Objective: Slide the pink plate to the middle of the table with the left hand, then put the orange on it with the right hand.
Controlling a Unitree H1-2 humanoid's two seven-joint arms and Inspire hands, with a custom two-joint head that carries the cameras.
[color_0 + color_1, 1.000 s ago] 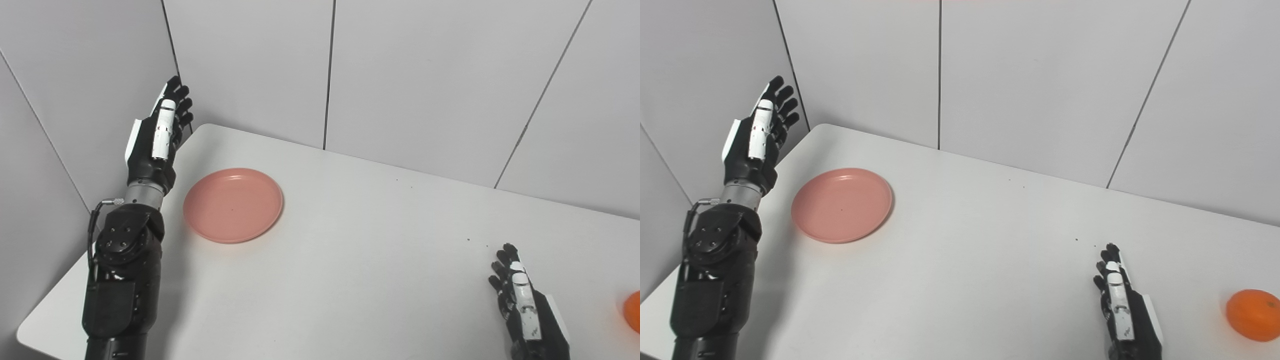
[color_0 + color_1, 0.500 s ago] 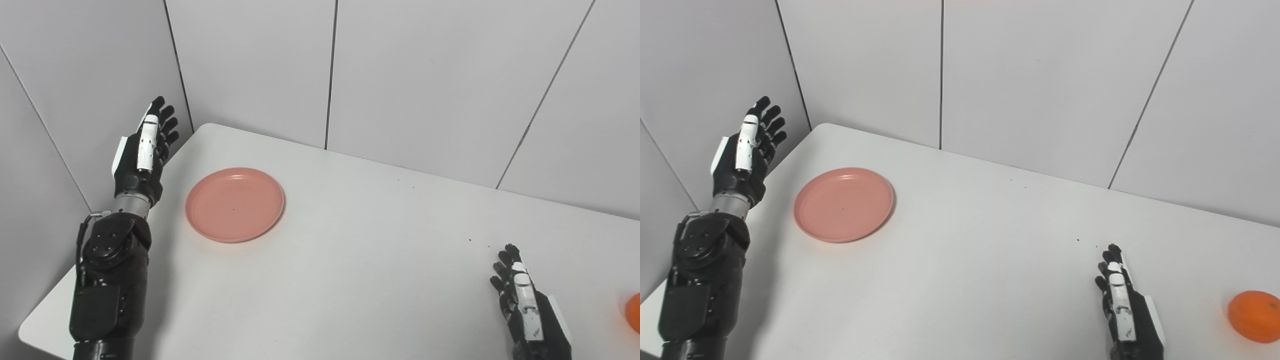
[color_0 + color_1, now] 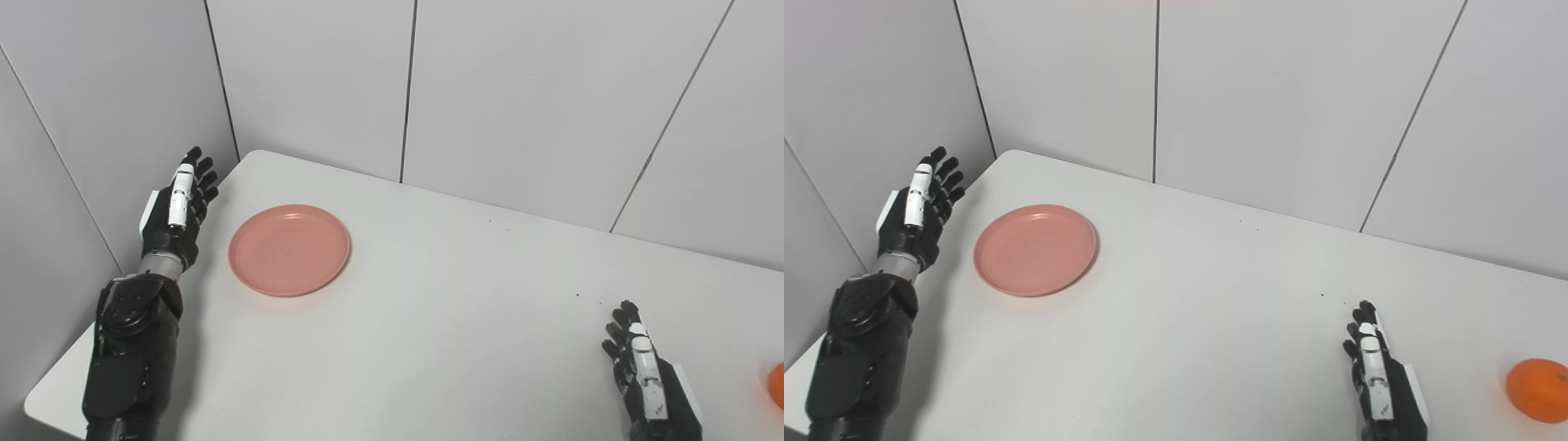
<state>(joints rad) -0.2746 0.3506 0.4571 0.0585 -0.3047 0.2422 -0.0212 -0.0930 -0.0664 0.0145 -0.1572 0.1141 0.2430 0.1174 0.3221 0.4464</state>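
A round pink plate (image 3: 289, 250) lies flat on the left part of the white table (image 3: 441, 318). My left hand (image 3: 176, 207) stands edge-up just left of the plate, a short gap away, fingers straight and apart, holding nothing. An orange (image 3: 1537, 390) rests near the table's right front; only its edge (image 3: 778, 383) shows in the left eye view. My right hand (image 3: 1377, 373) lies low at the front right, left of the orange and apart from it, fingers extended, nothing in it.
Grey wall panels (image 3: 306, 79) close in the table at the back and on the left, right behind my left hand. A few dark specks (image 3: 577, 295) dot the tabletop right of centre. The table's left corner (image 3: 37, 407) lies by my left forearm.
My left hand has dropped lower and drawn back toward the table's left edge, still open. The plate, orange and right hand stay put; the view has shifted slightly.
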